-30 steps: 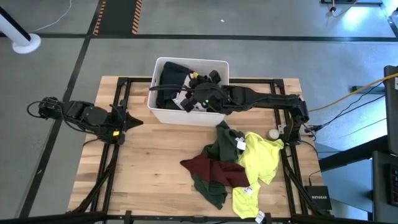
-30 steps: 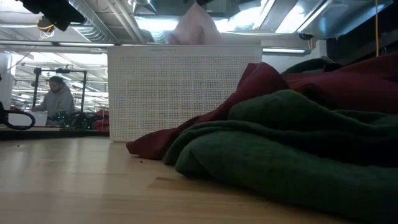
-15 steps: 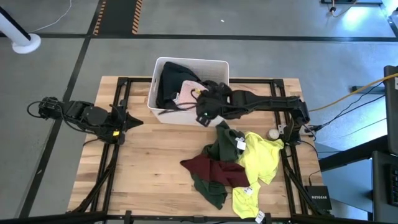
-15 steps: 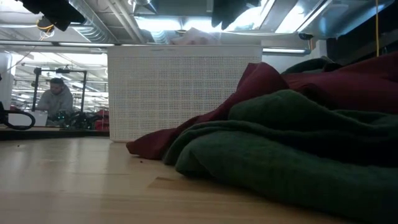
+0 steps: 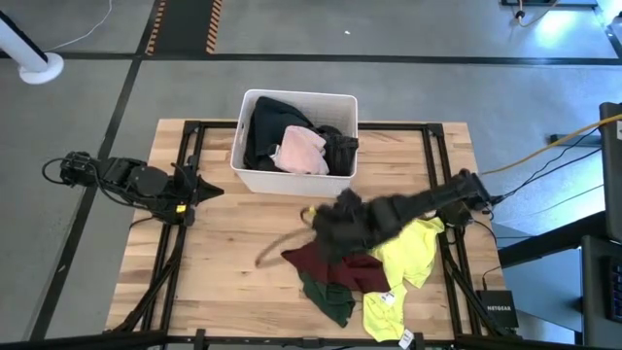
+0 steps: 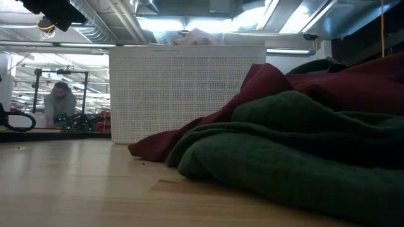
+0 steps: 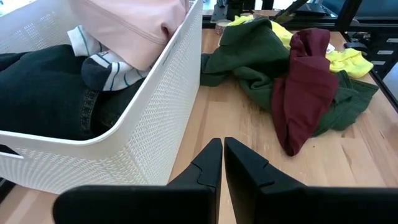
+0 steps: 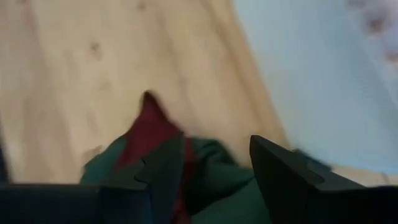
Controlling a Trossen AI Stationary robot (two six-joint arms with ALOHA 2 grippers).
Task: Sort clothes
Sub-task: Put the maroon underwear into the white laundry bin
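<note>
- Maroon garment (image 5: 335,264) lies on a green garment (image 5: 330,297) on the table (image 5: 224,243), right of centre; a yellow garment (image 5: 408,248) lies just beside them.
- Pink garment (image 5: 299,151) and black garment (image 5: 267,122) sit in the bin (image 5: 292,180) at the table's far edge.
- Right gripper (image 8: 208,168) hangs over the maroon and green heap, fingers apart, nothing held.
- Left gripper (image 7: 222,163) waits at the table's left, pointing at the bin, fingers nearly touching, empty.
</note>
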